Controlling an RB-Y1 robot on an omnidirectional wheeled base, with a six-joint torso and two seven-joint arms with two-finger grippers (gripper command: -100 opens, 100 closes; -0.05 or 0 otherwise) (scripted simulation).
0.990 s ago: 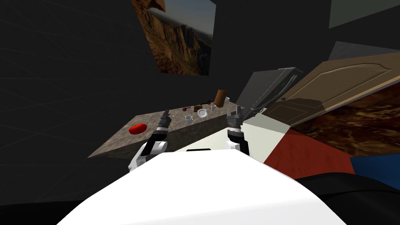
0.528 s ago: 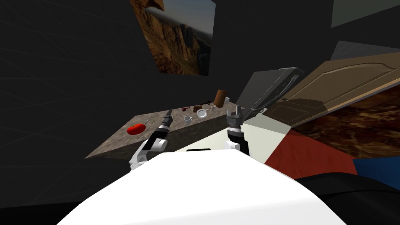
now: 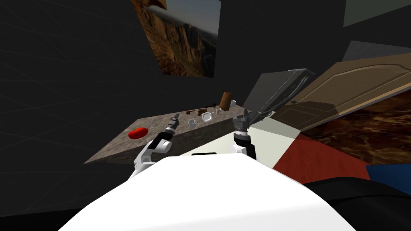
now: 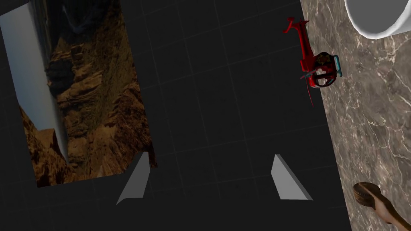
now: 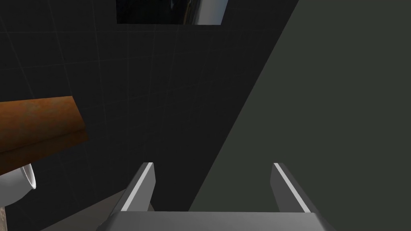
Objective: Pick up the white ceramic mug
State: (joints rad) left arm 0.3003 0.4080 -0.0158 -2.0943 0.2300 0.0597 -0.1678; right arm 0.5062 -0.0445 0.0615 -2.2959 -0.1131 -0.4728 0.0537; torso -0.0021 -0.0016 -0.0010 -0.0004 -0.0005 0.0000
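While nothing is gripped yet, the task reads as early, approach stage only. Left pincer [image 3: 175, 118] hangs low over the counter [image 3: 116, 148], about midway along it, fingers spread wide and empty. White mug [image 3: 192, 122] stands upright on the counter just right of that pincer, near but apart, untouched.

In the left wrist view a white curved rim [image 4: 377, 18] sits off to the side of the fingers, not between them. It is probably that mug, but it is cropped too much to be sure. Small red gadget [image 4: 317, 68] lies at the counter's far edge, beyond the mug. A brown handle-like piece [image 4: 377, 206] lies on the counter nearer the pincer.

Right pincer [image 3: 241, 117] is held up at the counter's right end, fingers apart, holding nothing.

Other clutter:
- red round fruit [image 3: 137, 133], left of the left pincer
- white bowl [image 3: 207, 116], right of the mug
- brown cylinder [image 3: 226, 100] and another white cup [image 3: 232, 103], at the far right corner

Done: left arm is at the counter and its pincer is open. Left to do, as I judge: swing the left pincer right so the fingers straddle the mug, close, lift clear. The bowl sits close, so it may get nudged.
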